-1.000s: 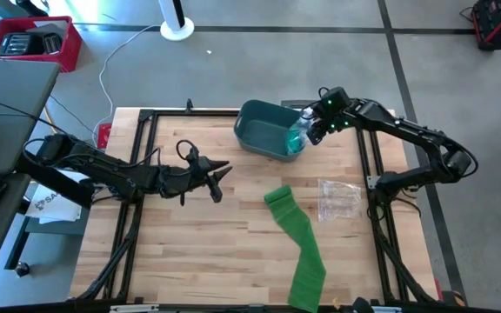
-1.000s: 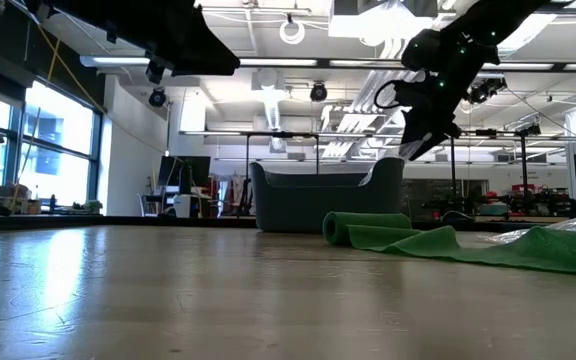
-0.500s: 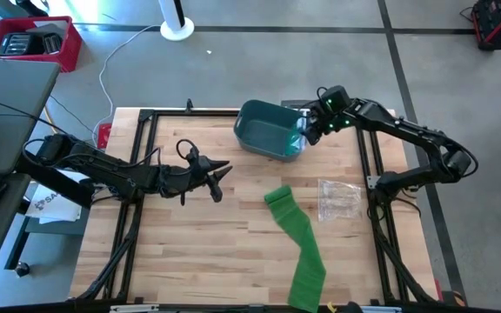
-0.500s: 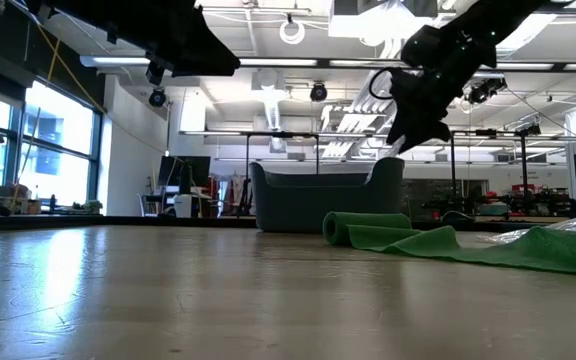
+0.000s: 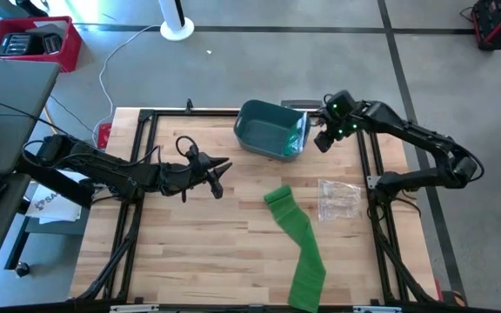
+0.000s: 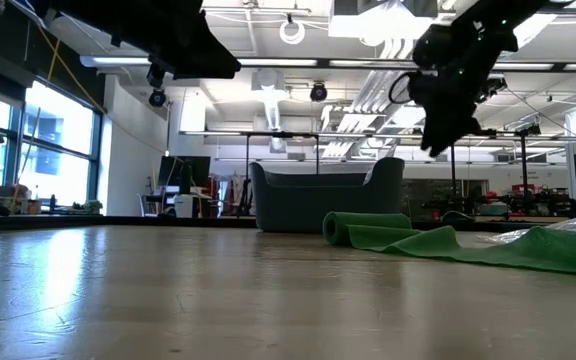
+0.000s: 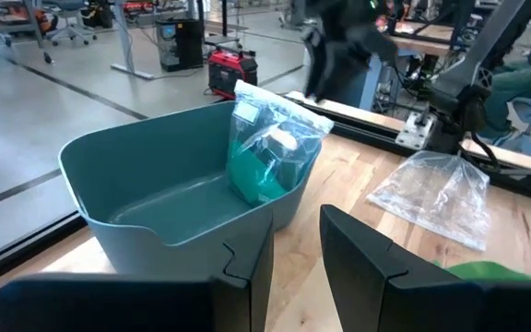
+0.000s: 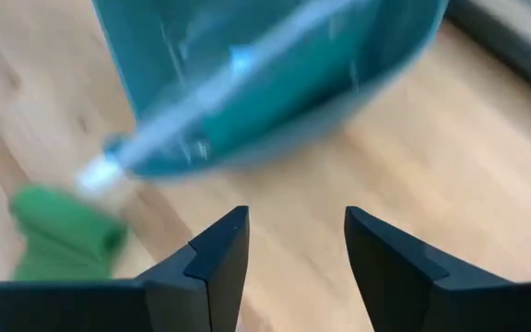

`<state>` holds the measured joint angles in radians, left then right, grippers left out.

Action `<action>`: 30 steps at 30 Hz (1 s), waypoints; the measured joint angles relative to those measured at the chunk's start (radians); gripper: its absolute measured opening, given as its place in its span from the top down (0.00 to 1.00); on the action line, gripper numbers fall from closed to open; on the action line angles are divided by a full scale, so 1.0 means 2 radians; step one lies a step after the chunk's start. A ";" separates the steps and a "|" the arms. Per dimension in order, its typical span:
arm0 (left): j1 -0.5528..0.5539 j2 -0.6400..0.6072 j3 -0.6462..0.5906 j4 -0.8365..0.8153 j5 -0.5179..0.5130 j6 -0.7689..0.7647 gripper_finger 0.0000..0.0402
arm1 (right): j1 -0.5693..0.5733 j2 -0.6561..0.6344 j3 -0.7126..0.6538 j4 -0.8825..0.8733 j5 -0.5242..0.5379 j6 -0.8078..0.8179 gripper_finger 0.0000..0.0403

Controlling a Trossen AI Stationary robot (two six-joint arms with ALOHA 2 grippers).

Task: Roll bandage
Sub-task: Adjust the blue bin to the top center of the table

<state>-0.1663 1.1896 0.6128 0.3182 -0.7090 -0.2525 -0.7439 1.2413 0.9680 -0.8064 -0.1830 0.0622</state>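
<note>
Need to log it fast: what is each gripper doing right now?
Left gripper: open, empty.
Right gripper: open, empty, beside the bin.

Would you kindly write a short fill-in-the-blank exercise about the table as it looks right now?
1. The bagged roll leans inside the teal ____.
2. The bandage lying unrolled on the table is ____ in colour.
3. The right gripper holds ____.
4. The empty clear plastic bag lies nearer the ____ arm.

Missing words: bin; green; nothing; right

The right hand [image 5: 320,142] has left the bagged bandage [image 5: 301,136] in the bin [image 5: 259,130].
</note>
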 joint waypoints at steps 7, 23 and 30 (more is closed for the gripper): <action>0.008 0.000 0.000 0.000 0.012 -0.004 0.78 | 0.016 0.064 0.000 0.058 0.011 -0.059 0.57; 0.008 0.000 0.000 -0.003 0.013 -0.004 0.78 | -0.011 0.136 0.000 0.238 0.108 -0.062 0.57; 0.008 0.000 0.000 -0.004 0.014 -0.005 0.78 | -0.027 0.120 0.000 0.236 0.107 -0.079 0.57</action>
<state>-0.1497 1.1892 0.6121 0.3103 -0.6818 -0.2618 -0.7984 1.4822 0.9672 -0.3337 0.0310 -0.0955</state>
